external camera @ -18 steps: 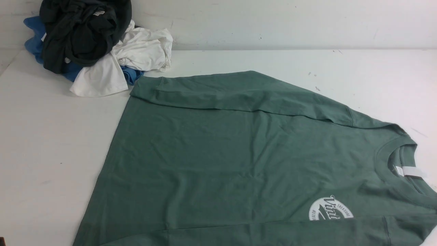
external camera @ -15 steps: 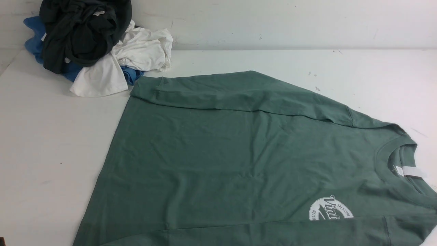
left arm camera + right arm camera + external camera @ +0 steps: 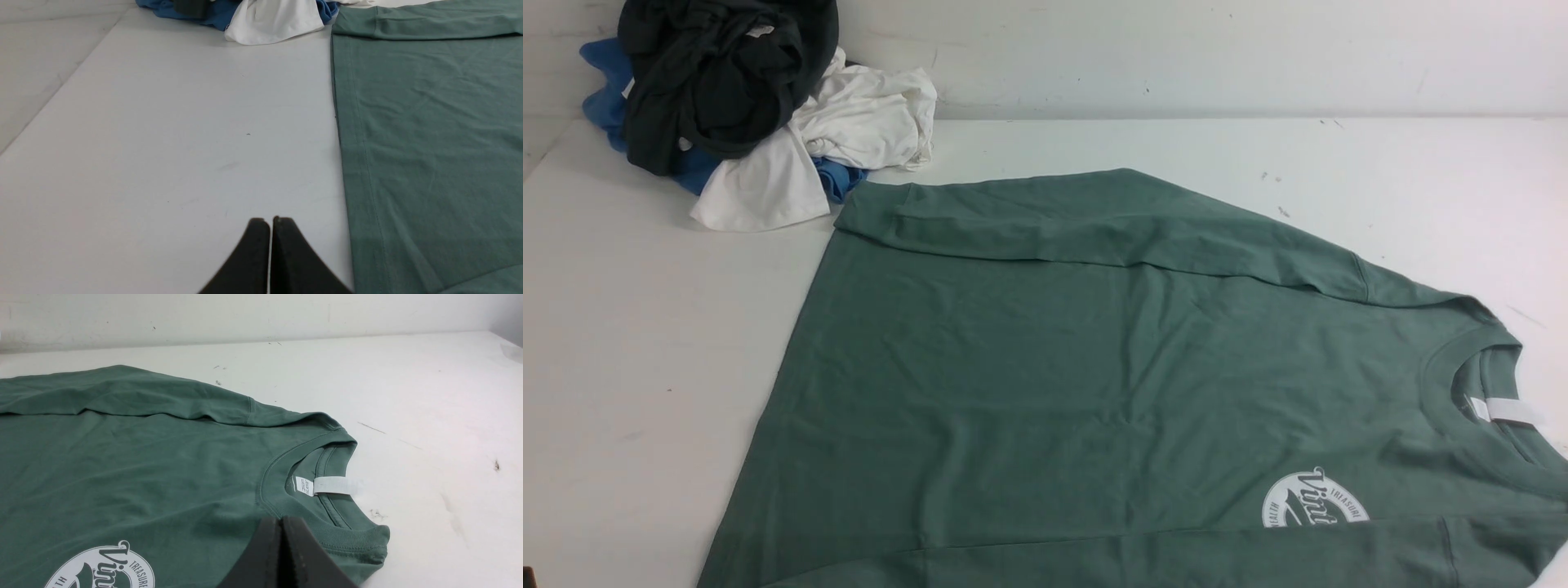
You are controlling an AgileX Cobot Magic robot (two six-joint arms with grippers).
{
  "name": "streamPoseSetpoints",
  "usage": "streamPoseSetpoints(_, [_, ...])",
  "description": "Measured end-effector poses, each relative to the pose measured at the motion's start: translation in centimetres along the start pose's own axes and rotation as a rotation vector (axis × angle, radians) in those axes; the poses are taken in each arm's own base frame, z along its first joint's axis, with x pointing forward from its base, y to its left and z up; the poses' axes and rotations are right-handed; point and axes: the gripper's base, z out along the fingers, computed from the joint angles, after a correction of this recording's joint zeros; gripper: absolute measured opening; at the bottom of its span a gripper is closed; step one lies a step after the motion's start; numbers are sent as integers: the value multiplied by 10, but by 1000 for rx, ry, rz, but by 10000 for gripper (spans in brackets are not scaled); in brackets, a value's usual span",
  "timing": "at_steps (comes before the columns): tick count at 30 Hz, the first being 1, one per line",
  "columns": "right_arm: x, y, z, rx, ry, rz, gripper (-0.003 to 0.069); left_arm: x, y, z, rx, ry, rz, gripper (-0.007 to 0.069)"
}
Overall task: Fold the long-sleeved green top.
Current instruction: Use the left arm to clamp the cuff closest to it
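The green long-sleeved top (image 3: 1094, 367) lies flat on the white table, neck to the right and hem to the left. Both sleeves are folded in along the body, one at the far edge (image 3: 1094, 220) and one at the near edge. Its white neck label (image 3: 331, 485) and round white logo (image 3: 1313, 500) show. My left gripper (image 3: 269, 221) is shut and empty over bare table beside the hem (image 3: 347, 143). Above the ribbed collar (image 3: 355, 537), my right gripper (image 3: 281, 520) is shut with nothing in it. Neither gripper appears in the front view.
A heap of clothes sits at the table's far left corner: a dark garment (image 3: 719, 73), a white one (image 3: 849, 122) and a blue one (image 3: 605, 90). A wall (image 3: 1217, 49) runs behind the table. Bare table (image 3: 637, 343) lies left of the top.
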Motion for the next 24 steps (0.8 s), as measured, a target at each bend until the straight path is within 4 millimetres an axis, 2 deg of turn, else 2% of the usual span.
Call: streamPoseSetpoints(24, [0,0,0,-5,1,20,-15,0,0,0,0,0,0,-7])
